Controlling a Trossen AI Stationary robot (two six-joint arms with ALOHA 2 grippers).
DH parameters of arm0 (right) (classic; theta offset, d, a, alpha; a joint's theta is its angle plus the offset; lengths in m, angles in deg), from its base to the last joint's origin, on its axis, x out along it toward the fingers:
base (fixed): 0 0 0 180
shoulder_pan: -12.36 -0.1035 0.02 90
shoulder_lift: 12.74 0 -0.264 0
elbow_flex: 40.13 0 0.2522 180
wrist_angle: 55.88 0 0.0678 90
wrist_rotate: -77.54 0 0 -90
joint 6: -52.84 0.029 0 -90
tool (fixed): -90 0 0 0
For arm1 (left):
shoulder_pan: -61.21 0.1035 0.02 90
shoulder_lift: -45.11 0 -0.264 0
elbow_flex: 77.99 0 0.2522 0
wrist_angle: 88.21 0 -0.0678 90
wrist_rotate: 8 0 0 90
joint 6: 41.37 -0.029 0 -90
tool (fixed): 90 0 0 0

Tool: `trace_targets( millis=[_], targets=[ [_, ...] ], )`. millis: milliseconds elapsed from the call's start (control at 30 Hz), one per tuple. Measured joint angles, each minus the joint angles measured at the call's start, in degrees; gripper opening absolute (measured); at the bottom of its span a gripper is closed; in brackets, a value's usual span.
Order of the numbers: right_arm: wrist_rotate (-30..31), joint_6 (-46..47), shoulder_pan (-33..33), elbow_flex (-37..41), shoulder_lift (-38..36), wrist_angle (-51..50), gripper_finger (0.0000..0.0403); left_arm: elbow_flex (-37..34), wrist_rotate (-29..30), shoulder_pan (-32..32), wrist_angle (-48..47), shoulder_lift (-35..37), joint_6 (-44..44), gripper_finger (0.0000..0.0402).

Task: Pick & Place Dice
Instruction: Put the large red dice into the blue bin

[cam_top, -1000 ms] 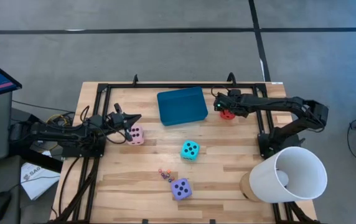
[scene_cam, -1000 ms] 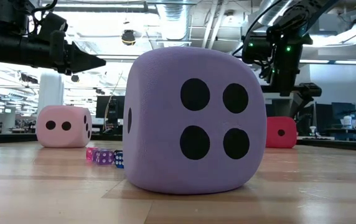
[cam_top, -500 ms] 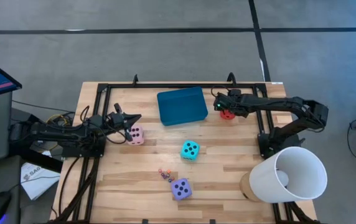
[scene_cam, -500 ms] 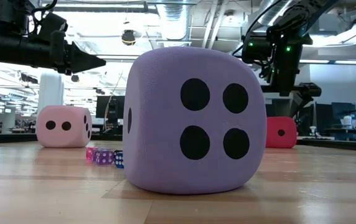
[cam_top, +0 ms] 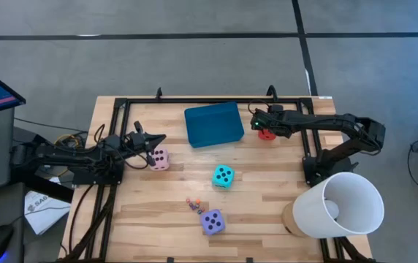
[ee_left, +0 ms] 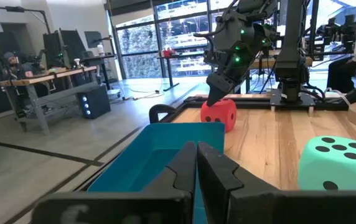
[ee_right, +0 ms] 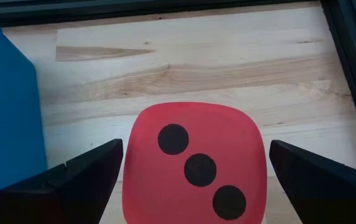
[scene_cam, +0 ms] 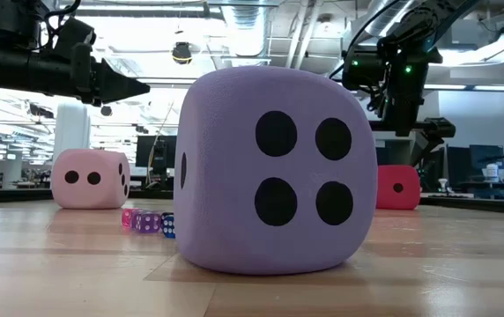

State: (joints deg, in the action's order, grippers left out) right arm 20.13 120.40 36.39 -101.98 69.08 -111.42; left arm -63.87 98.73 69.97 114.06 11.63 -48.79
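Where the high view looks straight down, a pale wooden bench (cam_top: 267,193) with a black frame stands on grey floor crossed by dark lines; the low view shows an open workshop with ceiling ducts behind.

Count: four dice. Red die (cam_top: 267,134) upper right of centre, beside one teal tray (cam_top: 213,123). Pink die (cam_top: 159,158) left of centre. Turquoise die (cam_top: 223,176) mid-frame. Purple die (cam_top: 212,221) lower centre, with a small cluster of tiny dice (cam_top: 193,204) beside it. One white bucket (cam_top: 338,205) lower right.

Right gripper (cam_top: 261,127) above the red die, fingers spread wide either side, holding nothing. Left gripper (cam_top: 157,139) near the pink die, fingers pressed together, empty.
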Motion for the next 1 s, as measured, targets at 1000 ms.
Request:
trace_targets(
  millis=[1000],
  targets=[
    [-2.3,0.8,0.0,3.4,0.0,4.0,0.04,0.0,0.3,0.0,0.0,0.0,0.0,0.0006]
  ],
)
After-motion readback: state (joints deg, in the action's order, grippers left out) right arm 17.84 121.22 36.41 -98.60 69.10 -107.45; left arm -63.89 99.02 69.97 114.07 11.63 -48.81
